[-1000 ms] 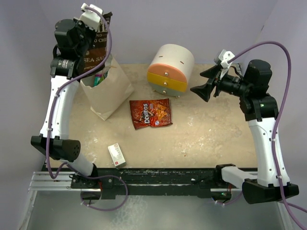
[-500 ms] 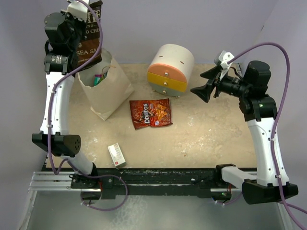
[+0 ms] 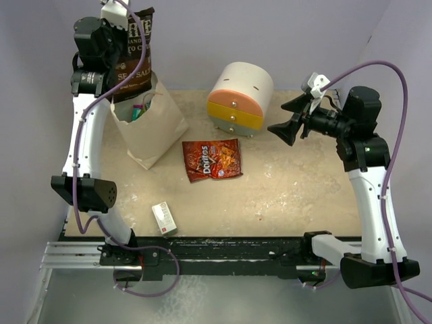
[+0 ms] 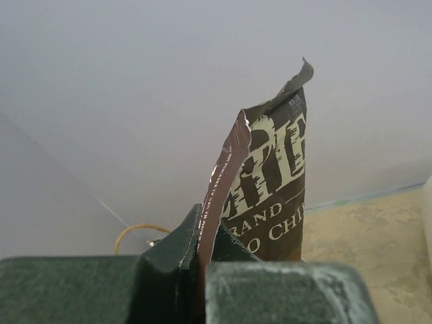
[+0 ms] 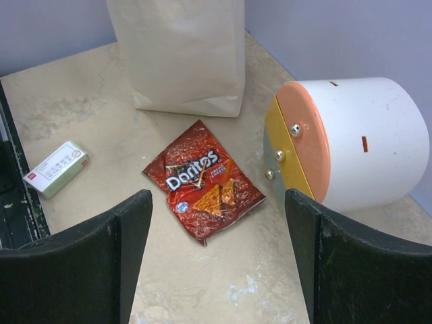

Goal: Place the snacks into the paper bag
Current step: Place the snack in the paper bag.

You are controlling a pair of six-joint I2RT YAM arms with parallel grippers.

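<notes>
- Beige and scuffed, the table (image 3: pixel 297 196) sits inside pale lilac walls on three sides, with both arm bases bolted along its 6 o'clock edge.
- At 10 o'clock, high up, the left gripper (image 4: pixel 202 246) is pressed together on the left edge of the dark brown chip bag (image 3: pixel 138 67). The packet hangs upright, its lower end at the mouth of the paper bag (image 3: pixel 152 128).
- The step in hand looks like lowering that packet in. It should stay vertical and centred over the opening, and the fingers should part only once its bottom is well inside.
- The paper bag is light and leans a little, so a packet dragged along its wall could tip it. The thin handles at the rim could also snag.
- Small green and pink packets (image 3: pixel 138 108) already show inside the opening.
- At 7 o'clock a small white box (image 3: pixel 163 218) lies near the front edge; it is not a snack.
- Near the centre a red-brown chip bag (image 3: pixel 212 160) lies flat, label up, just beside the paper bag's base and not yet packed.
- At 12 o'clock stands a round drawer unit (image 3: pixel 239 98), near the red-brown bag but apart from it.
- At 3 o'clock the right gripper (image 5: pixel 217 209) hovers with jaws spread wide and empty, facing toward 9 o'clock.
</notes>
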